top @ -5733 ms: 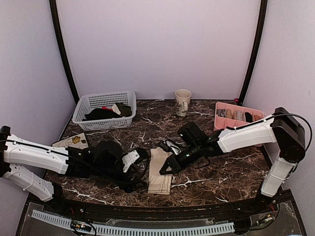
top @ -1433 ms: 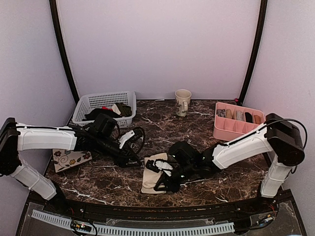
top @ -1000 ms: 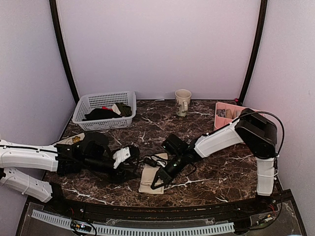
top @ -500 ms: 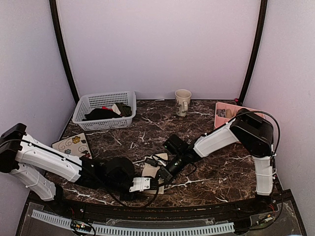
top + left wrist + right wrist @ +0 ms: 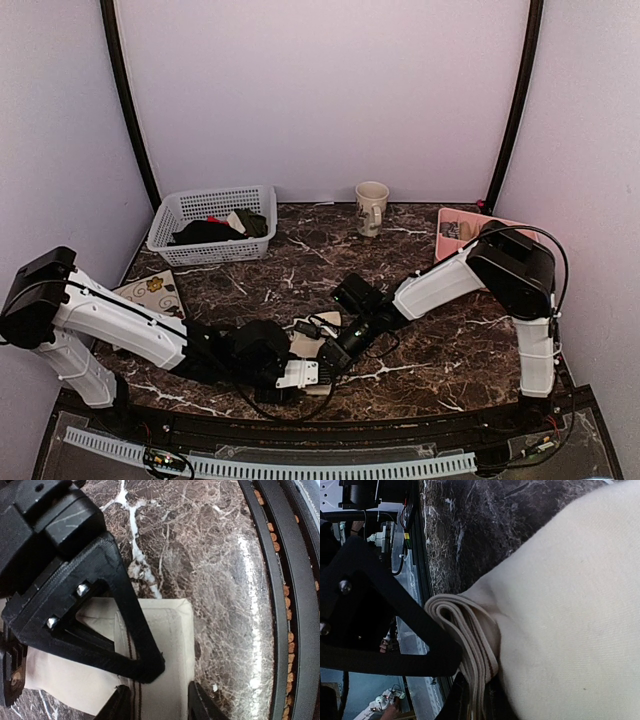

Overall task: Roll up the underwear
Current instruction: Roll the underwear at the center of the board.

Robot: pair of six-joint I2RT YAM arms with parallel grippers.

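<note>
Table: one dark marble table, read as a clock face with 12 o'clock at the far wall.
Arms: two. The left arm reaches in from 8 o'clock and the right arm from 4 o'clock. They meet near the front rim.
Garment: the underwear, a single cream-beige piece, lies folded at 6 o'clock on the marble, close to the front edge and hemmed in by both grippers. The left wrist view shows its stitched hem and one squared corner flat on the stone.
Right: the right gripper sits at 2 o'clock of the garment. The left gripper's black triangular finger is beside a stack of several cloth layers, and the right jaws are clamped tight on that bunched edge.
Left: the left gripper sits at 7 o'clock of the garment. The right gripper's black triangular finger lies across the cloth with its tip on the hem. The left jaws are parted, not gripping.
Basket: one white lattice basket at 10 o'clock holds dark garments, number unclear.
Mug: one cream mug stands upright at 12 o'clock.
Organiser: one pink divided tray at 2 o'clock, partly hidden behind the right arm.
Tile: one floral tile at 9 o'clock, partly covered by the left arm.
</note>
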